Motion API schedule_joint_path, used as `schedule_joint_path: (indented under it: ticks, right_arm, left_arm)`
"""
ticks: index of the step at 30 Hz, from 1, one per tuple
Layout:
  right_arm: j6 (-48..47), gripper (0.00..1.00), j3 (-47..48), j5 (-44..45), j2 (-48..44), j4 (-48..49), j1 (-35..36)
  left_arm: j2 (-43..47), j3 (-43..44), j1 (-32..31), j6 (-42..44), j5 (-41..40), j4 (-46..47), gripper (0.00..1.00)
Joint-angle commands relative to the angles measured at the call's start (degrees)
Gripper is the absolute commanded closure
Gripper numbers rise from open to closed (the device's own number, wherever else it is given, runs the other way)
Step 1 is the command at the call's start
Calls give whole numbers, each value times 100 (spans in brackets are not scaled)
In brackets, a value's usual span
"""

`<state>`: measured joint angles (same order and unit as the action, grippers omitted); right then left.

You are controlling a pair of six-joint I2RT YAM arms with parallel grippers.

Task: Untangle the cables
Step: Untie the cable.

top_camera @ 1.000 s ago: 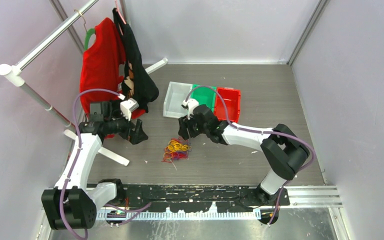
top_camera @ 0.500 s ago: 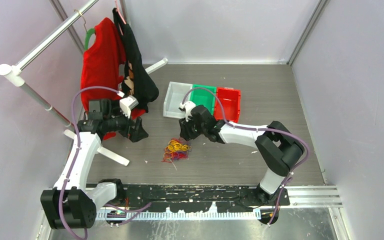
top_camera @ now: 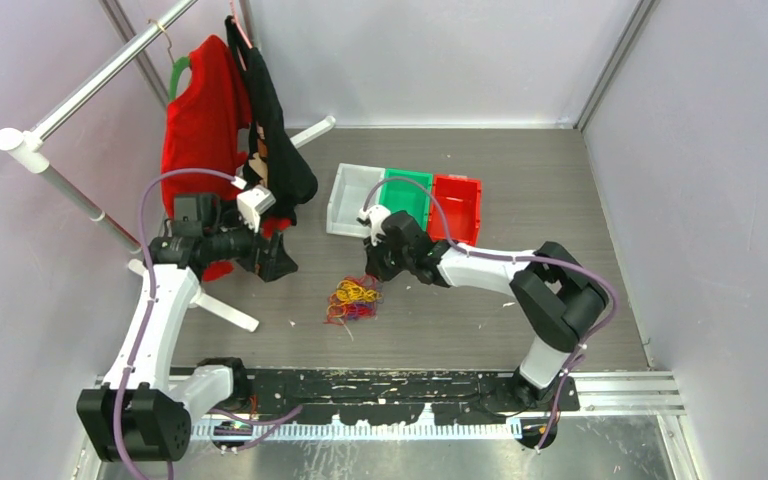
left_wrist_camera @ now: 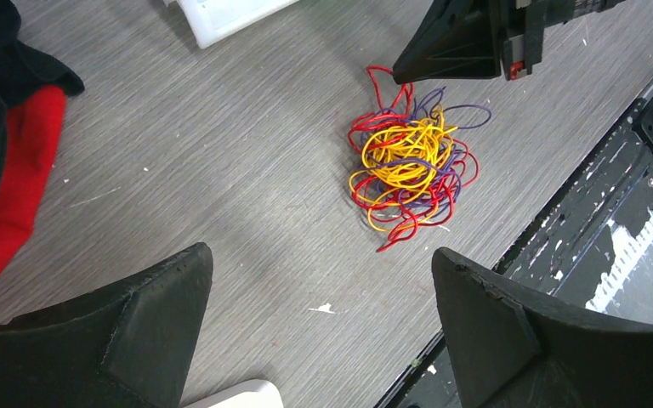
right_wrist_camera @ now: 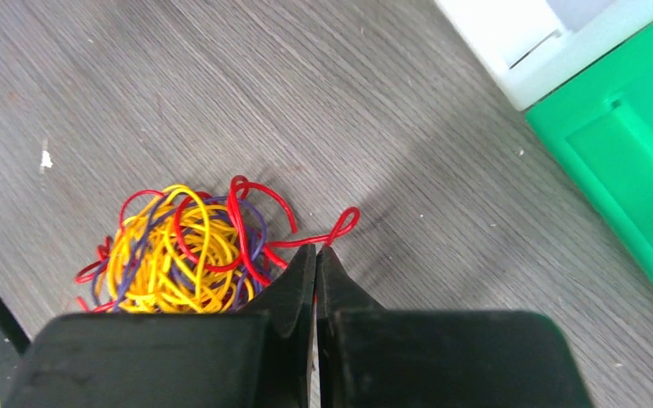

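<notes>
Right gripper (right_wrist_camera: 315, 251) is pressed shut, its tips down at a red loop straying from the side of the cables (right_wrist_camera: 178, 255). I cannot tell whether a strand is caught. The tangle lies on the bench (right_wrist_camera: 221, 85) between the arms, just left of those tips. Left gripper (left_wrist_camera: 319, 263) hangs wide, well apart from the pile, so the right arm is nearer. The loop points away from the heap, so pulling that way looks apt.

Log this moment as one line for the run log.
left gripper open, off the cables | right gripper shut at red loop, hold unclear | cables tangled
</notes>
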<state>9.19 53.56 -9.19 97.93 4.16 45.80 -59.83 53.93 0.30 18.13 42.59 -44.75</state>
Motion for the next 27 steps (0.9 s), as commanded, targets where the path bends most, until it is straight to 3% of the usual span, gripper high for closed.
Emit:
schedule_joint_path:
  ticks: [1,3,5,7,9,15,21,23,27]
  right_arm:
    - [72,96,12,70,-813,43,37]
    - [158,89,-60,133,-966,-35,34]
    - [265,56,-119,145,-986,-111,34]
    - [341,46,-246,156,-959,-38,39]
    - [377,43,-324,228,-884,28,35]
    - [413,42,-261,152,-519,82,34]
    - [522,47,-226,-43,-228,251,39]
    - [520,52,-189,-48,-136,280,34]
    - [563,78,-179,-35,-130,469,34]
  left_arm:
    - [232,234,-62,-114,147,-197,0]
    - [296,245,-72,-126,151,-226,0]
    - [345,269,-97,-127,173,-227,0]
    - [396,295,-113,-126,187,-350,0]
    - [411,342,-117,-134,206,-390,0]
    - [381,445,-150,-202,260,-394,0]
    - [381,513,-179,-274,256,-331,0]
    - [395,511,-187,-311,256,-309,0]
    - [430,504,-237,-345,225,-316,0]
